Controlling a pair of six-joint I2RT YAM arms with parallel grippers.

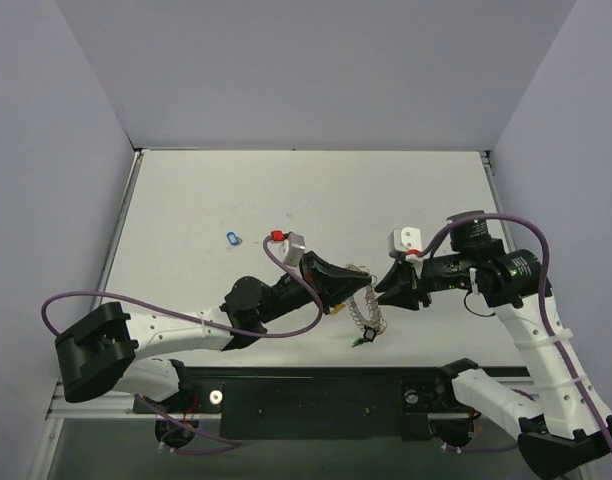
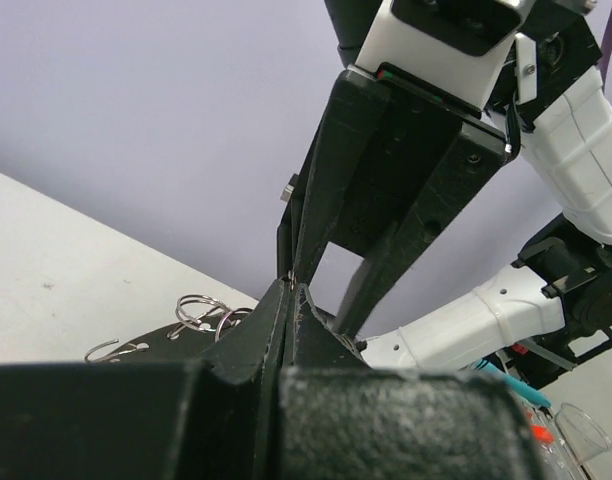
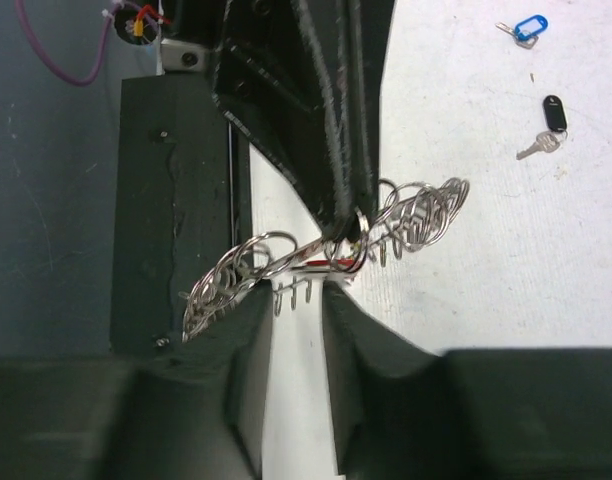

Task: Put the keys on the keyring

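Right pincer (image 3: 298, 305) apart beside keyring (image 3: 426, 212), left pincer (image 3: 348, 212) clamping it; blue key (image 3: 529, 27) beyond.

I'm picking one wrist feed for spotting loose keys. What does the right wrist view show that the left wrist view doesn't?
Only the right wrist view: a blue-tagged key and a black-tagged key lying on the table, plus the long loop row of the keyring. Only the left wrist view: the right arm's white links and the purple wall. Both: a few keyring loops beside the left claw and right claw.
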